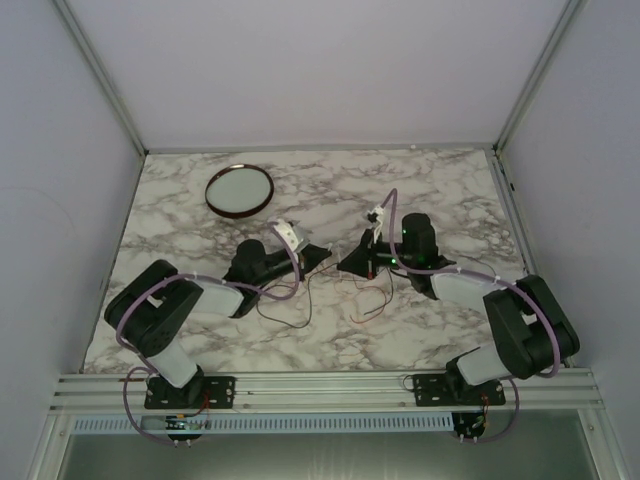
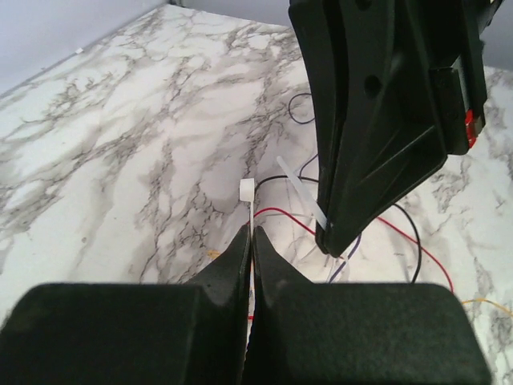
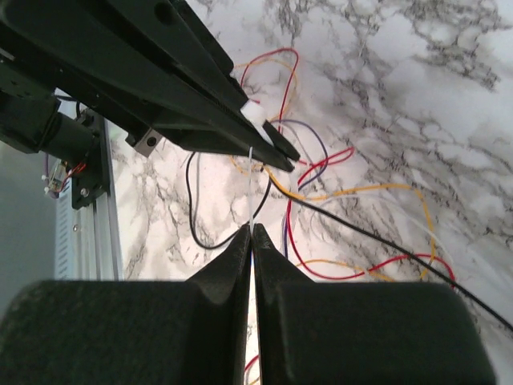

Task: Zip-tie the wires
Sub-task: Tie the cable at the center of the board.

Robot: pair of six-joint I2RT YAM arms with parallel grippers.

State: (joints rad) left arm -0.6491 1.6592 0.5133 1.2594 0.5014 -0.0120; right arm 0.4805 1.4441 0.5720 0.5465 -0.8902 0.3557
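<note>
Item: marbled worktop (image 1: 440,190); left end effector (image 2: 251,238) and right end effector (image 3: 251,234), each clamped shut on the zip tie (image 2: 248,192); wires (image 3: 304,180), loose tangle on worktop beneath both, likely featherlight, limp, snag-prone, best gathered mid-bundle; zip tie thin, white, probably springy

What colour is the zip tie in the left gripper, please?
The zip tie is white, clearest in the left wrist view.

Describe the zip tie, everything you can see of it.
The zip tie is a thin white plastic strap with a small squarish head. The left gripper is shut on it just below the head; the right gripper is shut on it further along. It runs between them over the wires lying on the marble table. Whether it encircles them cannot be told.
</note>
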